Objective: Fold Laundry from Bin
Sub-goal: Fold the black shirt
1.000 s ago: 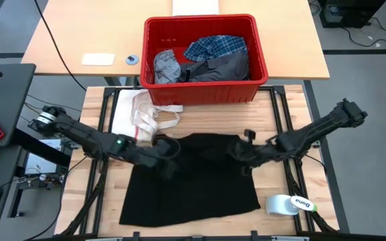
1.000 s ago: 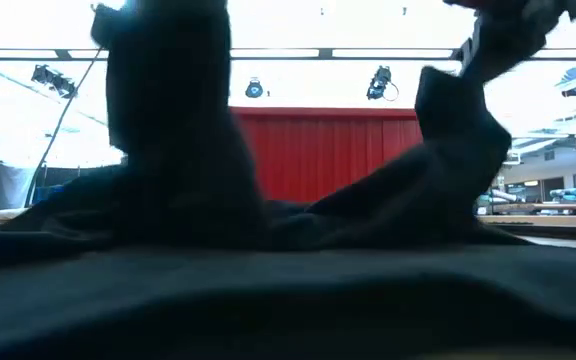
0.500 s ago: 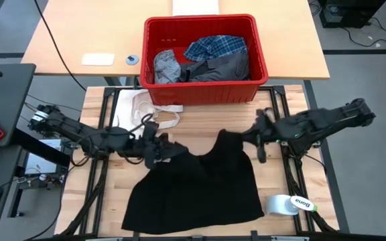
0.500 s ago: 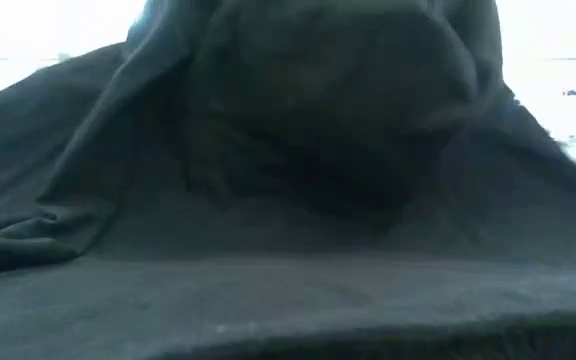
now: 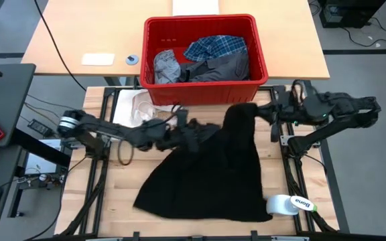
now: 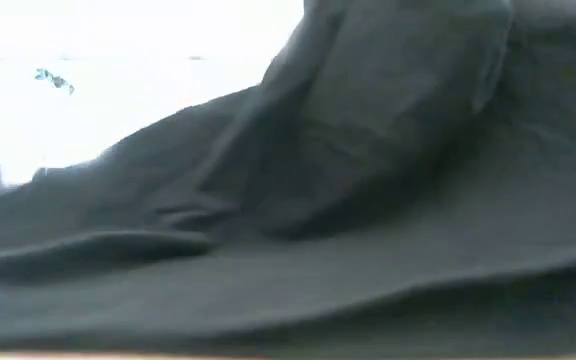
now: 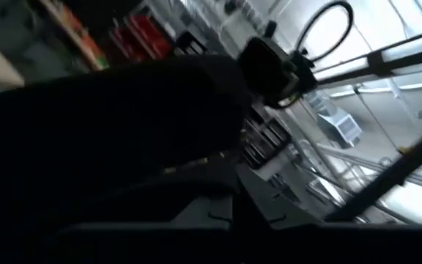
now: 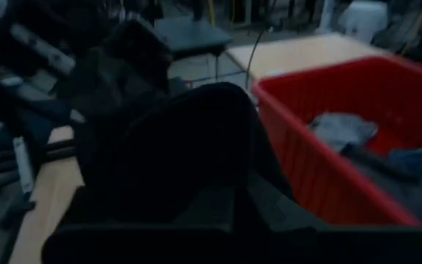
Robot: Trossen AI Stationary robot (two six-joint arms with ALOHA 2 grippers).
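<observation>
Black garment [image 5: 210, 174], rumpled, top edge lifted, lower half spread flat

Work surface: light wooden slatted table [image 5: 106, 214] on a dark frame.

Items lying directly on it:
- Large black garment [image 5: 210, 177], spread over the middle of the table, its upper part bunched and lifted at the fingers of both grippers; the lower part lies flat below them.
- Cream-white cloth with strap loops [image 5: 131, 107], beyond the left fingers, toward the bin.
- Red bin [image 5: 205, 90], beyond the fingers of both arms, its front wall at the table's far edge; whether it rests on this table or the next cannot be told.
- White roll with a green label [image 5: 288, 204], near the garment's lower corner, well on the near side of the right fingers.
</observation>
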